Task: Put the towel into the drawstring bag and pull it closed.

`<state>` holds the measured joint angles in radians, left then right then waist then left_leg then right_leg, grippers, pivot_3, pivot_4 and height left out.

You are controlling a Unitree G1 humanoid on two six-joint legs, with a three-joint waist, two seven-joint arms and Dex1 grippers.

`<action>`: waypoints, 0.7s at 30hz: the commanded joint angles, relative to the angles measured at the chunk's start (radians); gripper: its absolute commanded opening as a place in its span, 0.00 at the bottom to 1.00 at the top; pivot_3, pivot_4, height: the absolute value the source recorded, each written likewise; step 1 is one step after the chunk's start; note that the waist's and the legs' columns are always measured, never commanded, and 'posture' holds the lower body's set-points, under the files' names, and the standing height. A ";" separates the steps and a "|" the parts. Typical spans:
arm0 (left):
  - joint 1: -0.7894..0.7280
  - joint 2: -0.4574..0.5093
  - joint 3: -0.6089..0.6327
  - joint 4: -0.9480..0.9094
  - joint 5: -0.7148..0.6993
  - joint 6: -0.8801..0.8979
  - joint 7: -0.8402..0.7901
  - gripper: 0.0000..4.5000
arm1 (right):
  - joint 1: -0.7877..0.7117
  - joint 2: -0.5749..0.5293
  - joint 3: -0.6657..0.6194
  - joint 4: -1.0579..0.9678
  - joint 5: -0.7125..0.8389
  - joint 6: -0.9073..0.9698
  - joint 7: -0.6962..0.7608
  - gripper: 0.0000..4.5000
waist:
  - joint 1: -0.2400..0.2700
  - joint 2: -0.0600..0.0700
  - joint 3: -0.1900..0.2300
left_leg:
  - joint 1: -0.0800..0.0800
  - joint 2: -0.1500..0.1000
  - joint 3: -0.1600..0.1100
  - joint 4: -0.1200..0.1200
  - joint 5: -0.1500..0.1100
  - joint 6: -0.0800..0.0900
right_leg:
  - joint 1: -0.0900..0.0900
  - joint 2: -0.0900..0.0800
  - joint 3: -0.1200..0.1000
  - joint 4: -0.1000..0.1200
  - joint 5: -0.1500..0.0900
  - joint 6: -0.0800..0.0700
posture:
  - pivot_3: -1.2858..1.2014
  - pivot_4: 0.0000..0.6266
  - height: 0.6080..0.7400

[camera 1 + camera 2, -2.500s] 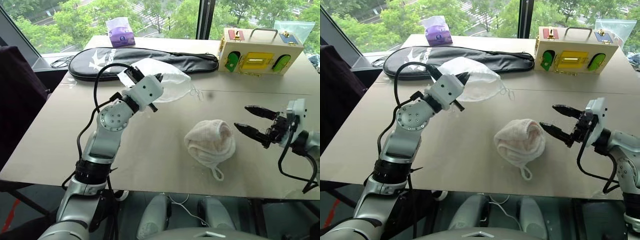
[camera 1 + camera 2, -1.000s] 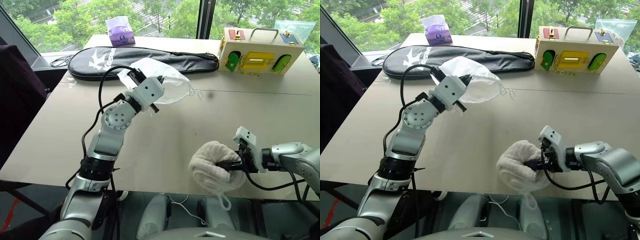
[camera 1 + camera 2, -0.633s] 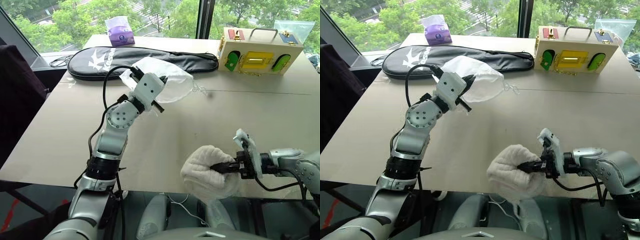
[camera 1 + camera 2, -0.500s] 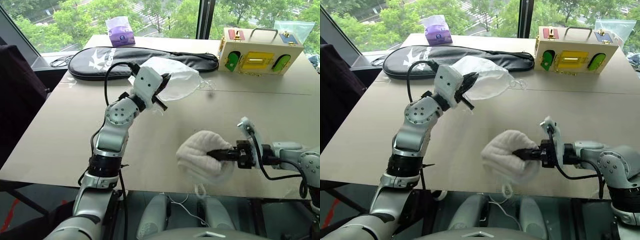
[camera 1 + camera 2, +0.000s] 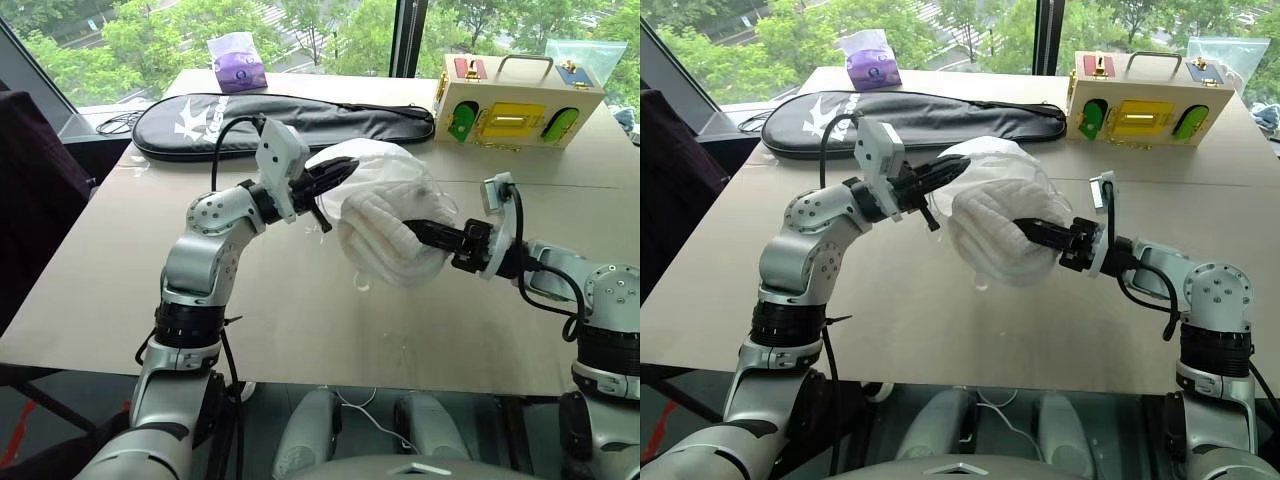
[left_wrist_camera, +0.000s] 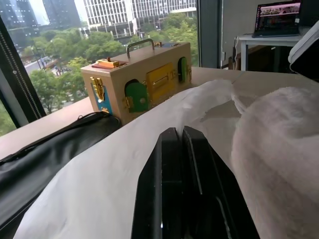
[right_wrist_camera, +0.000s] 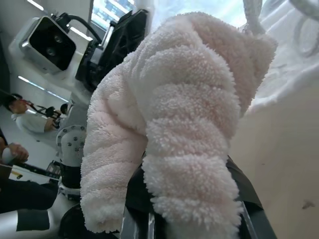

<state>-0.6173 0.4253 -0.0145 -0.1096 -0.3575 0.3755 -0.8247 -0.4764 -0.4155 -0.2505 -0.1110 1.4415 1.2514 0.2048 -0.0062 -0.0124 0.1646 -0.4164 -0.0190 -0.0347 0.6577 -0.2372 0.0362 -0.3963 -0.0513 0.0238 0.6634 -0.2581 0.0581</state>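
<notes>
The towel (image 5: 385,235) hides part of the drawstring bag (image 5: 400,170) and the right gripper's (image 5: 425,232) fingertips.

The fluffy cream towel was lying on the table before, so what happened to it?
The right hand grabbed the bumpy cream terry towel, lifted it off the table and carried it to the thin white drawstring bag. The left hand kept pinching the bag. The black racket case and wooden box stayed put.
</notes>
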 commanded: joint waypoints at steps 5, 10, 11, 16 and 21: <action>0.052 0.013 -0.038 -0.098 -0.026 -0.026 -0.048 0.00 | -0.054 0.091 -0.016 0.034 0.176 -0.085 -0.271 0.00 | -0.012 0.001 0.000 | 0.000 0.001 0.001 0.000 0.000 0.000 | 0.000 0.001 0.001 0.000 0.000 0.000 | 0.52 0.24 1.00; 0.075 0.037 -0.044 -0.101 -0.016 -0.021 -0.066 0.00 | -0.060 0.133 -0.045 0.074 0.358 -0.211 -0.468 0.00 | -0.010 0.001 0.001 | 0.000 0.002 0.001 -0.001 0.000 0.000 | -0.001 0.001 0.001 0.001 0.000 0.000 | 0.52 0.24 1.00; 0.077 0.041 -0.046 -0.102 -0.018 -0.018 -0.070 0.00 | -0.055 0.141 -0.043 0.070 0.392 -0.236 -0.503 0.00 | -0.009 0.001 0.001 | 0.000 0.001 0.001 -0.001 0.000 0.000 | -0.001 0.001 0.001 0.000 0.000 0.000 | 0.52 0.24 1.00; 0.091 0.039 -0.065 -0.118 -0.026 -0.008 -0.084 0.00 | -0.043 0.223 -0.014 0.029 0.523 -0.387 -0.675 0.00 | -0.011 0.001 0.001 | 0.000 0.002 0.001 -0.001 0.000 0.000 | -0.001 0.001 0.001 0.000 0.000 0.000 | 0.52 0.24 1.00; 0.091 0.023 -0.080 -0.130 -0.049 0.007 -0.088 0.00 | -0.047 0.306 0.044 0.007 0.458 -0.471 -0.738 0.00 | -0.013 0.001 0.001 | 0.000 0.002 0.001 -0.001 0.000 0.000 | -0.001 0.002 0.002 0.001 0.000 0.000 | 0.52 0.24 1.00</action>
<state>-0.5244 0.4560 -0.0881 -0.1874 -0.3779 0.3815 -0.9013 -0.5104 -0.1306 -0.2277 -0.0528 1.9057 0.8150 -0.5253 -0.0189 -0.0110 0.1654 -0.4160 -0.0167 -0.0336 0.6568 -0.2372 0.0362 -0.3972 -0.0488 0.0255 0.6639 -0.2581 0.0580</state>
